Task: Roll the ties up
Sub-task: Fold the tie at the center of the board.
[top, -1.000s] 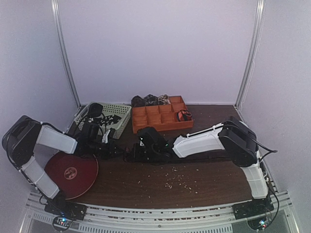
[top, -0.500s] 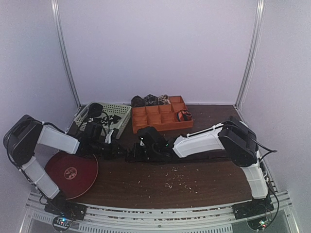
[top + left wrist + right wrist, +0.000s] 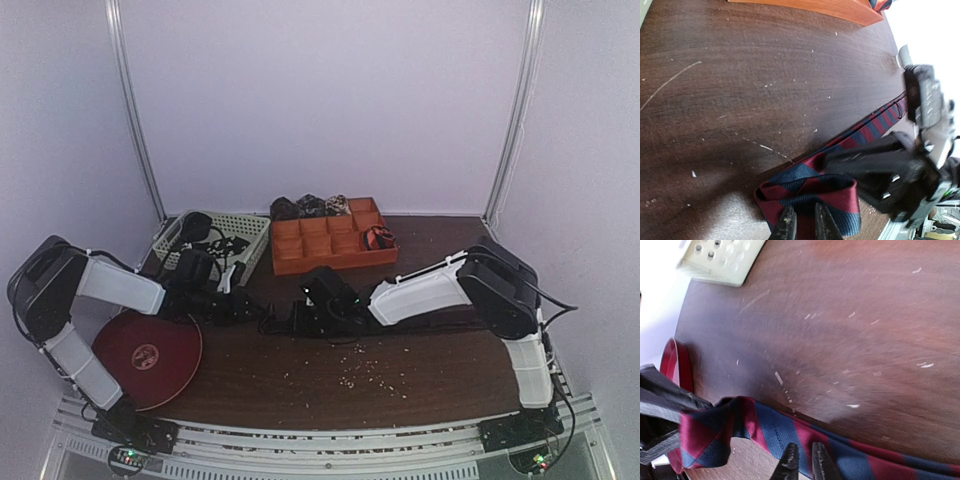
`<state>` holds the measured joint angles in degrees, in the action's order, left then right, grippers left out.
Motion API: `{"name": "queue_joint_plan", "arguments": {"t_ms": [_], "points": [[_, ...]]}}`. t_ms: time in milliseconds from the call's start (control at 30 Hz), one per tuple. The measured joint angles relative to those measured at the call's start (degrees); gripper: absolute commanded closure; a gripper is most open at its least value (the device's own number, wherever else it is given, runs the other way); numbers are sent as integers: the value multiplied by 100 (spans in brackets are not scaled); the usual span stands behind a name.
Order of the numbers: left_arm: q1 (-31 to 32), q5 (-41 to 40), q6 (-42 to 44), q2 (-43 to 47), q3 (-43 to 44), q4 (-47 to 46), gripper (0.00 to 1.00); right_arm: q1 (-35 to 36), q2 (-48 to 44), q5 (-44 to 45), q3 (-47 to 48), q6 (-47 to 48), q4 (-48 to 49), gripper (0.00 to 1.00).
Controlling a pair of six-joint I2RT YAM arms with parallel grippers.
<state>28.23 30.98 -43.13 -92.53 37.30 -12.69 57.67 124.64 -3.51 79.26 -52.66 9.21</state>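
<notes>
Currently, the bench [image 3: 250, 392] carries a red disc [image 3: 147, 358] at its near left corner and a scatter of pale crumbs [image 3: 365, 368] towards the near edge.

Mid-bench, one red-and-navy striped tie [image 3: 810, 192] lies flat. Its end is doubled over into a short loop, and the rest of the strip runs away towards the right edge.

The left tool [image 3: 805, 226] sits directly over that looped end. Its jaws stand narrowly apart with fabric showing in the gap, so the hold looks loosened rather than clamped.

The right tool [image 3: 803, 461] sits just along the strip from the loop, close to the left tool. Its jaws also stand slightly apart above the cloth. Whether either tool touches the fabric cannot be determined.

Towards the far edge, a lattice basket [image 3: 250, 230] stands at the far left. An orange tray [image 3: 330, 262] stands at the far middle, with one coiled tie [image 3: 378, 238] in a right-hand compartment. Further dark coils [image 3: 310, 205] lie just behind the tray.

Assessment: the work is at the first turn of the roll, with the loop formed but loose and most of the strip unrolled.

The next move calls for a fresh pinch on the looped end and a turn of it along the strip. The other tool should pin the strip flat so the coil winds tight and straight.
</notes>
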Motion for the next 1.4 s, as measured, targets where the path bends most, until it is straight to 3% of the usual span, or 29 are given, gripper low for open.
{"name": "queue_joint_plan", "arguments": {"t_ms": [467,700,967,1200,1400], "points": [[190,-20,-7,-315,190,2,87,-61,-664,136,-197,-136,149,61],[210,-66,-9,-479,227,-85,87,-15,-577,92,-151,-229,136,69],[278,-173,-13,-498,227,-98,88,-15,-133,-48,140,-284,-48,71],[313,-321,-9,-501,223,-96,87,-15,76,-96,240,-216,-188,89],[313,-374,-9,-498,111,-164,86,-15,120,-59,299,-20,-310,92]]}}
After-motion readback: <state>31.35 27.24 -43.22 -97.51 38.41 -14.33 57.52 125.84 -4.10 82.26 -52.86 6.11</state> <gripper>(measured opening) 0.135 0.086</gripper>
